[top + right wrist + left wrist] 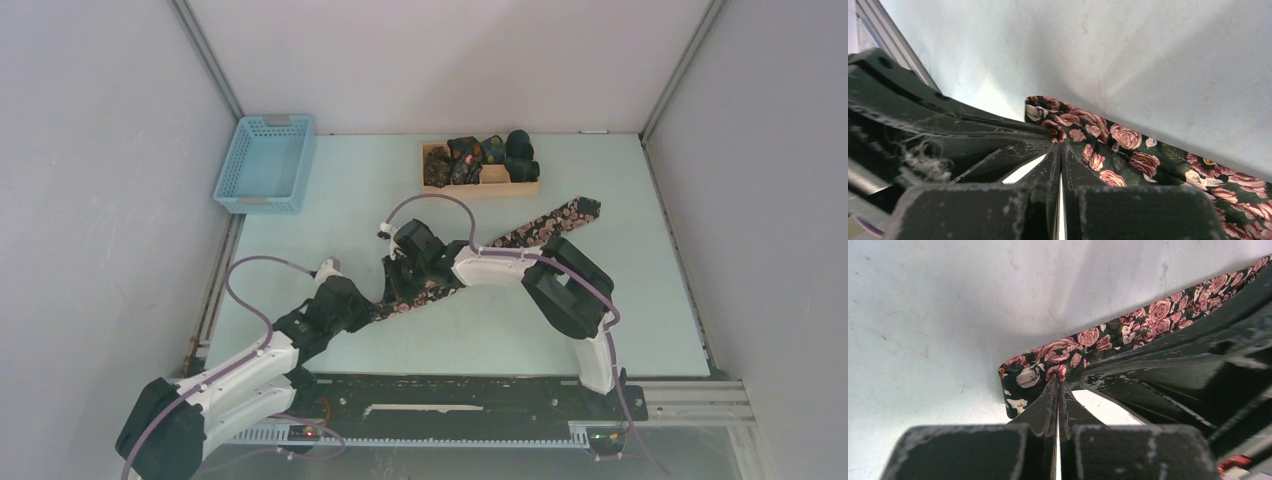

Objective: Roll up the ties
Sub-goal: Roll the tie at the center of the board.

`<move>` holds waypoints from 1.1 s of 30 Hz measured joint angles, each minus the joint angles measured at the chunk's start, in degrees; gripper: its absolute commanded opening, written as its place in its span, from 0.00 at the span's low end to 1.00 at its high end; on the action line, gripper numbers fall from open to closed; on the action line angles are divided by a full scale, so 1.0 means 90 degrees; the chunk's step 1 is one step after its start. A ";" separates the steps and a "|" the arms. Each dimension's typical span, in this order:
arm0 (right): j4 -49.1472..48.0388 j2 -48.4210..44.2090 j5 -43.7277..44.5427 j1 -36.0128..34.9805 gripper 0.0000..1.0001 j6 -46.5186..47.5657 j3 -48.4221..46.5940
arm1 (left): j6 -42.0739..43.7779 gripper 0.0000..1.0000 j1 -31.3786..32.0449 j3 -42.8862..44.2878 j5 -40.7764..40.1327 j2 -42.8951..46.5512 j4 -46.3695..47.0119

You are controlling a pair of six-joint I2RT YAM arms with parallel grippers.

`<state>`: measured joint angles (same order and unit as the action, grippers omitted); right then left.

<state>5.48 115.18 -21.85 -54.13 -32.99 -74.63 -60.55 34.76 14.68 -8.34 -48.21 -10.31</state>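
Left wrist view: the left end effector point(1057, 385) has its jaws pressed together, the tips meeting right at the edge of the tie point(1088, 340). Whether any cloth is caught between them cannot be told. The tie's end lies just ahead of those tips and a little to their left, doubled over on itself, so its edge looks thick. The cloth is dark, almost black, printed with crowded pink roses, a few cream flowers and some green leaves. From the tips it runs away to the upper right over the pale bench point(948, 315).

In the right wrist view the right end effector point(1060, 147) is pressed together too, its tips touching the same folded end, with the tie trailing off to the lower right of them.

From the top view both end effectors meet over the tie's near end, which they hide. The rest stretches flat and straight beyond the right end effector. Further beyond it, well apart, dark rolls point(480, 152) sit in a wooden tray point(495, 186). A blue basket point(258, 203) stands far beyond the left end effector
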 measured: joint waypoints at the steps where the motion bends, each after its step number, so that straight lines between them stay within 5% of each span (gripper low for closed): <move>1: 0.0005 0.0056 -0.0005 0.0000 0.00 0.0002 -0.0002 | 0.0000 0.00 0.0000 0.0000 0.0000 0.0002 0.0000; 8: 0.0068 0.0359 -0.0007 -0.0002 0.00 0.0007 -0.0002 | 0.0002 0.02 0.0000 0.0000 0.0000 0.0063 -0.0005; 13: 0.0131 0.0362 0.0015 0.0000 0.00 0.0027 -0.0036 | -0.0012 0.43 0.0002 0.0000 -0.0015 0.0374 -0.0134; 16: 0.0155 0.0376 0.0017 -0.0002 0.00 0.0032 -0.0053 | 0.0012 0.54 0.0007 0.0000 -0.0066 0.0678 -0.0304; 33: 0.0155 0.0403 -0.0005 -0.0007 0.00 0.0044 -0.0066 | -0.0270 0.47 -0.0051 -0.0262 -0.0333 0.1358 -0.0869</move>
<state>6.87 118.80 -21.89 -54.19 -32.60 -75.22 -62.98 34.30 12.32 -11.33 -35.99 -18.13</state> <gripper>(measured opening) 0.007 0.481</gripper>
